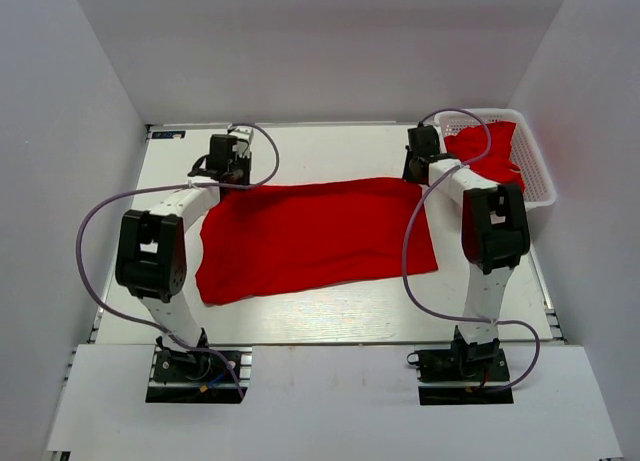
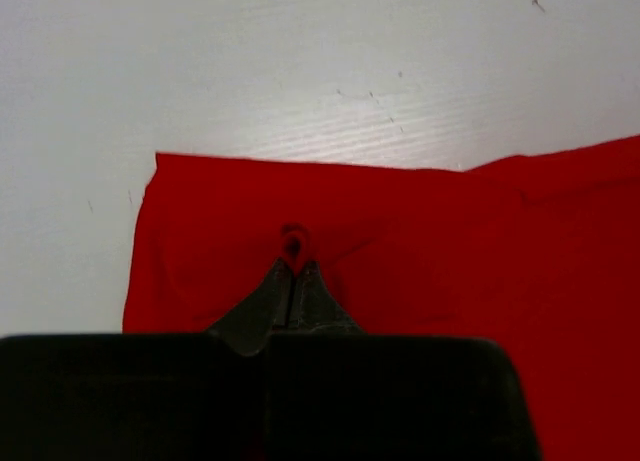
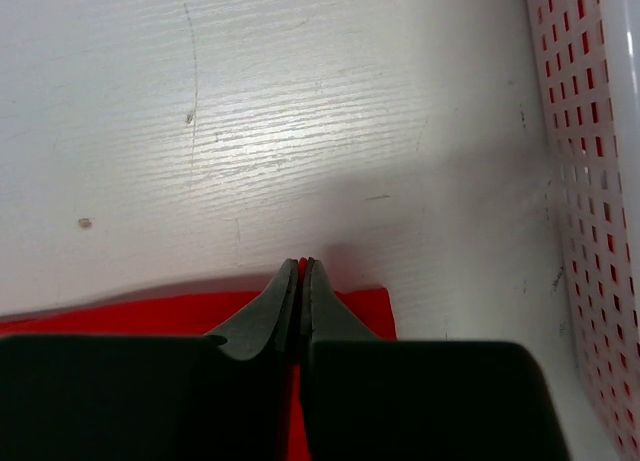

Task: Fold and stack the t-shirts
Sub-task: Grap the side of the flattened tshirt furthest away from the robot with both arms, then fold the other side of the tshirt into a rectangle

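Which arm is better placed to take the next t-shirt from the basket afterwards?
Right: the right hand holds the spread t-shirt at the corner beside the white basket; the left hand holds the opposite corner.

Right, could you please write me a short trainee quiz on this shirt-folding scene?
1. True or false: the left pincer is shut on the shirt.
2. Where on the table is the basket? A: far right corner. B: far left corner. C: near left corner.
3. Fill in: the right pincer pinches the shirt near its far ___ corner.
Key: 1 true; 2 A; 3 right.
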Robot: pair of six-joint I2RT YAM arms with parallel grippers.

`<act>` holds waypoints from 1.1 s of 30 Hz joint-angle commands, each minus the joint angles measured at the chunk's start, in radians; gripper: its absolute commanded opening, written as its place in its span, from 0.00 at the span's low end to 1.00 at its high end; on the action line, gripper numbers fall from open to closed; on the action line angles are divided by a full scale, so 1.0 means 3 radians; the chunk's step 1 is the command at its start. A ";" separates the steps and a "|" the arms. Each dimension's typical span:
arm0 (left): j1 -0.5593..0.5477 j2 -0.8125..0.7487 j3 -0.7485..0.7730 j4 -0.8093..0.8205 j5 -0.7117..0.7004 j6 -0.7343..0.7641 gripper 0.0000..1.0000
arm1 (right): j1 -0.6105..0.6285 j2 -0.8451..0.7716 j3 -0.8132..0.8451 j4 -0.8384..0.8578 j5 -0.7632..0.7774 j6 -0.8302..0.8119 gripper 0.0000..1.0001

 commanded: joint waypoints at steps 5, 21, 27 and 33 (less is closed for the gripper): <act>-0.0062 -0.0649 -0.0300 -0.0652 0.0046 -0.0426 0.00 | 0.0002 -0.0274 -0.0163 0.0178 -0.0044 -0.0076 0.00; -0.0184 -0.0976 -0.0209 -0.1706 -0.0388 -0.0682 0.00 | -0.0003 -0.0586 -0.0464 0.0179 -0.0228 -0.0322 0.00; -0.0215 -0.1181 -0.0255 -0.1916 -0.0424 -0.0712 0.00 | -0.0003 -0.0627 -0.0444 0.0117 -0.0228 -0.0393 0.00; -0.0245 -0.1278 -0.0357 -0.2054 -0.0082 -0.0713 0.00 | 0.0007 -0.0709 -0.0552 0.0153 -0.0274 -0.0378 0.00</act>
